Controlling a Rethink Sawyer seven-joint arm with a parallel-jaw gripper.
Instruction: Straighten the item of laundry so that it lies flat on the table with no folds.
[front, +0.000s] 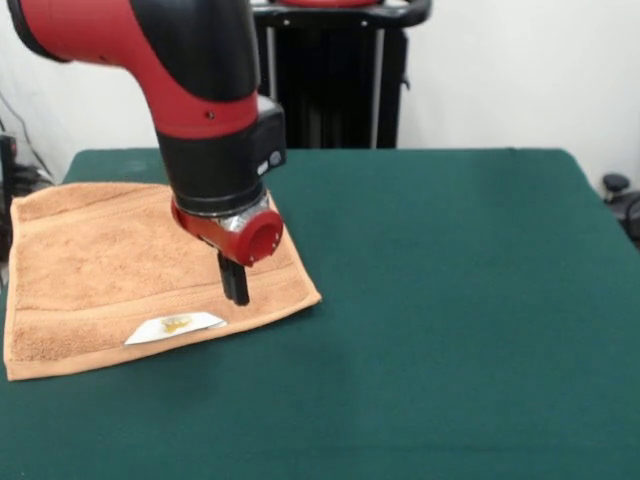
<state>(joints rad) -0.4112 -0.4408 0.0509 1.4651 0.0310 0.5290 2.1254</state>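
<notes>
The item of laundry (110, 270) is an orange-tan terry towel lying spread on the left part of the dark green table (450, 300). It looks flat, with woven bands near its edges and a white label with a yellow mark (175, 327) by its near edge. The red and black arm comes down over the towel's right side. Its gripper (235, 285) hangs well above the towel near the right near corner. The black fingers appear close together, with nothing visibly held.
The towel's left edge reaches the table's left edge. A black stand (330, 80) rises behind the table's far side. Dark equipment (620, 195) sits off the right edge.
</notes>
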